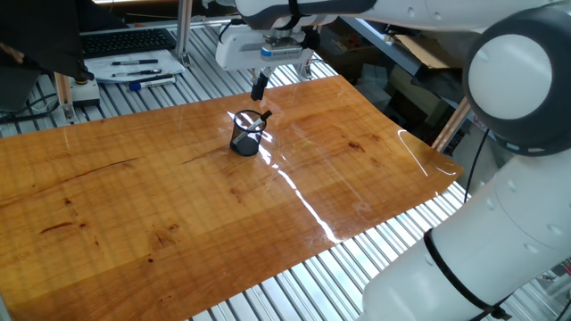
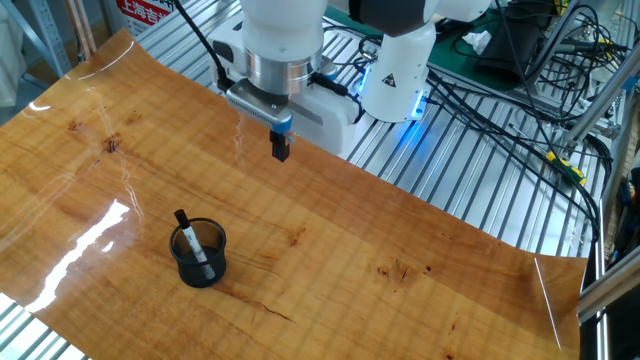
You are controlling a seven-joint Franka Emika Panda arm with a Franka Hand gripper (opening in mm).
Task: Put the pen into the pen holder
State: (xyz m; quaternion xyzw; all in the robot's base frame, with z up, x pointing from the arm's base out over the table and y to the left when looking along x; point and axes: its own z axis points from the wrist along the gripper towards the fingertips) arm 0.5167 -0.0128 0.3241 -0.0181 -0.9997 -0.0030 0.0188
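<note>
White rounded arm (image 1: 508,169) with grey joints; black-fingered end effector (image 2: 281,149) with a blue accent.

I see the pen holder (image 2: 199,254) standing on the tabletop (image 2: 400,280), the pen (image 2: 192,240) leaning inside it with one end over the rim. My pincer (image 2: 281,148) hangs above the tabletop, well apart from the holder.
</note>
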